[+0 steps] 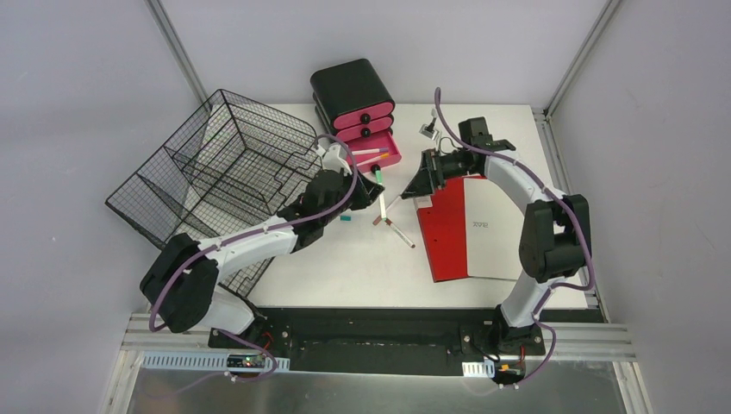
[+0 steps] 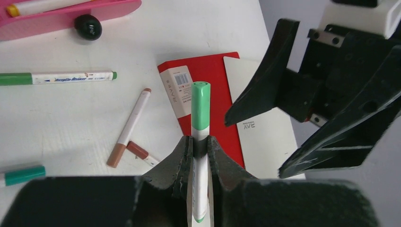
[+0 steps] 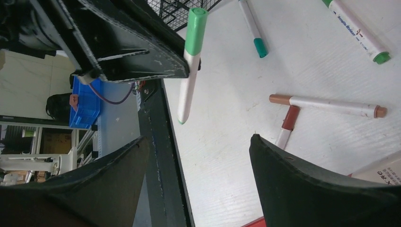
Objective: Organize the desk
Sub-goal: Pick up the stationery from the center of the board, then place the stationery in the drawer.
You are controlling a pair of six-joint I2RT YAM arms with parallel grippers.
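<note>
Left gripper (image 2: 199,146) fingers fill the bottom of the left wrist view, pinched together on the white barrel of a green-capped marker (image 2: 200,106). The cap end pokes out past the fingertips. Straight ahead of those jaws hangs the right gripper (image 3: 197,142), its 2 jaws spread wide with nothing between them and the marker hanging in line with the gap.

The desk (image 2: 71,123) lies below both sets of jaws, white and flat. It looks rigid, heavy and fixed, so it is nothing to take hold of; the gripping falls to the loose things on it. Below and to the left of the left jaws lie 2 brown-tipped markers (image 2: 130,125), their ends touching, and a longer green marker (image 2: 56,78) lies beyond them. A red-and-white notebook (image 2: 208,75) lies under the marker's cap.

The held marker is probably light, stiff and smooth, so it may slip. A second grip would best go on the bare cap end, well clear of the left fingertips.
</note>
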